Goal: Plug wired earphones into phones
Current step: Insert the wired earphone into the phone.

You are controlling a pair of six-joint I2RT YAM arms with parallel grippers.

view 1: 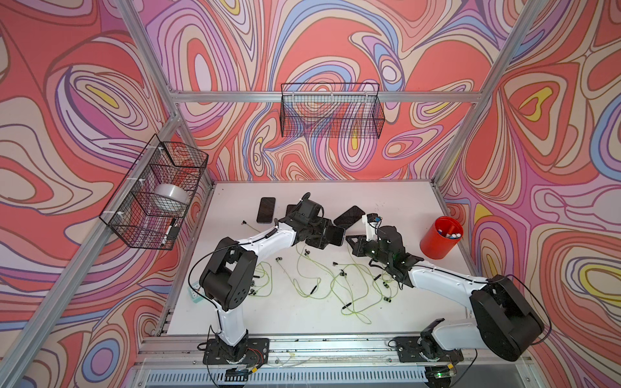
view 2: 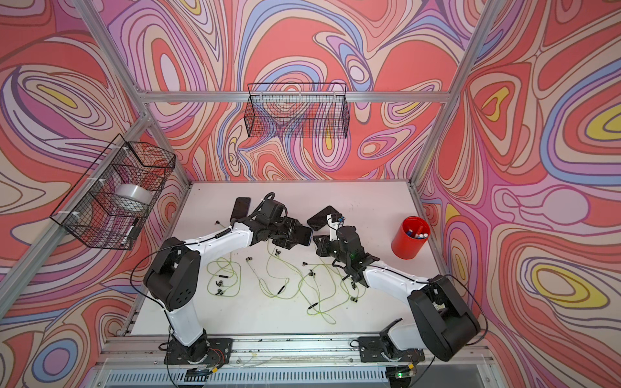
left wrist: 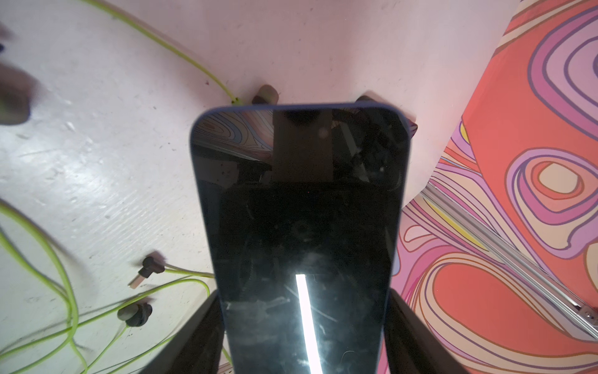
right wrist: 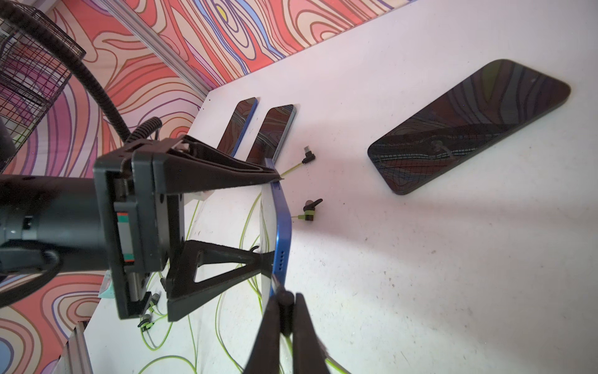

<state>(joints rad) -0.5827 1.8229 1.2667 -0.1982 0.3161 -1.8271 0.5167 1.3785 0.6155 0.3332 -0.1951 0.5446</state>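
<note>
Phone (left wrist: 301, 226), blue-edged and dark-screened, is lifted clear of the worktop (view 1: 285, 319). Left hand (view 1: 328, 235) grips it, fingers spread wide across its sides. Right hand (view 1: 349, 240) is pinched tight on a small dark plug (right wrist: 284, 295). The plug sits against the phone's end edge, just beside the speaker holes; seated or not, cannot tell. Three other phones (right wrist: 469, 126) lie flat on the worktop, two of them side by side. Yellow-green earphones (view 1: 336, 278) lie loose and tangled between the arms.

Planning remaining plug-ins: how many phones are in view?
4: held phone in left end effector, phone pair side by side beyond it, lone phone flat near right end effector.
</note>
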